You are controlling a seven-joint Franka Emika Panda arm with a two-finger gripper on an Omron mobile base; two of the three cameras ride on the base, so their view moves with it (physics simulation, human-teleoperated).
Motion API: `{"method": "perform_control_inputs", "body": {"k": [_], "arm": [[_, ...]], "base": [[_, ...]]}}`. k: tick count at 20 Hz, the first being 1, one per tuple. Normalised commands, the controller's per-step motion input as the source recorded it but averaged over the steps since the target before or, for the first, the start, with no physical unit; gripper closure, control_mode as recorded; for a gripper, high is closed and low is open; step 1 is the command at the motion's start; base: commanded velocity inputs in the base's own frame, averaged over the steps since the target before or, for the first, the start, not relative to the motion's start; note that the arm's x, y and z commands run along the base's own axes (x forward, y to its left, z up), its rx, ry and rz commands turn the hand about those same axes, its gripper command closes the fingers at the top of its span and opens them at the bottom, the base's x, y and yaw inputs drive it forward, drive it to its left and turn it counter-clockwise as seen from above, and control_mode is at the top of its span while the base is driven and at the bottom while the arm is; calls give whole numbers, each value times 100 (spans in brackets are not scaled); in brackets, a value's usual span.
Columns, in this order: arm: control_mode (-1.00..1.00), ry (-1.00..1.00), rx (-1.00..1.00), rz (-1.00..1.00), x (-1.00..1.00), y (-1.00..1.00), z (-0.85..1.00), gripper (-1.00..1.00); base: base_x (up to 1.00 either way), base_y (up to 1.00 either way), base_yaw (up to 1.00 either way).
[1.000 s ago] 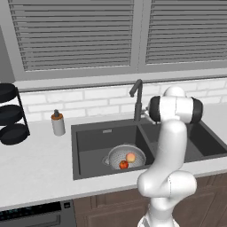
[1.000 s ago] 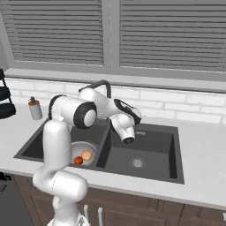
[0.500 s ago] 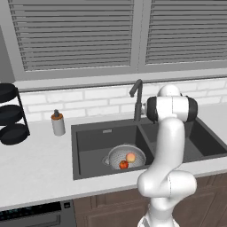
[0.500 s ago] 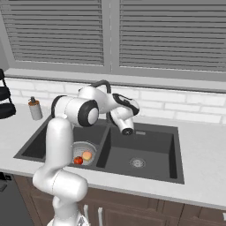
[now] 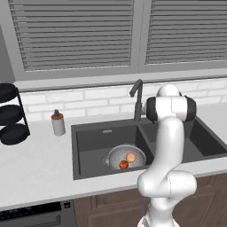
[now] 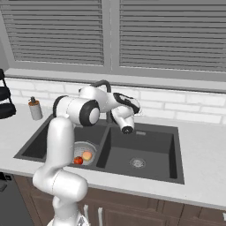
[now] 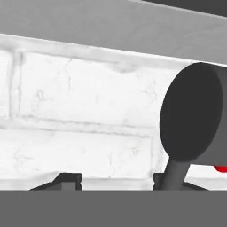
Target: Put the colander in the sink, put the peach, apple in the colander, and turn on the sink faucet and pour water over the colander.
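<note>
I see the silver perforated metal colander sitting in the left basin of the dark grey double sink, holding both fruits. The tall dark gooseneck faucet is rigid, smooth metal; I judge its round handle the place to grip. My gripper sits near it; whether its jaws are clamped I cannot tell.

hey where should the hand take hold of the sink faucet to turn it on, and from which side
Best guess: the short handle of the sink faucet, the dark cylinder jutting toward the camera in the hand view. Come straight at its round end from the front, one finger either side, since the hand already faces it with the brick wall behind.
</note>
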Motion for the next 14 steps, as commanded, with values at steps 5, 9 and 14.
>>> {"method": "perform_control_inputs", "body": {"k": [5,9,14], "arm": [[-100,0,0,-16,23,-100,-1,100],[-100,1,0,-19,30,-100,-3,100],[-100,6,0,-14,32,-100,-3,100]], "base": [[0,0,0],[0,0,0],[0,0,0]]}}
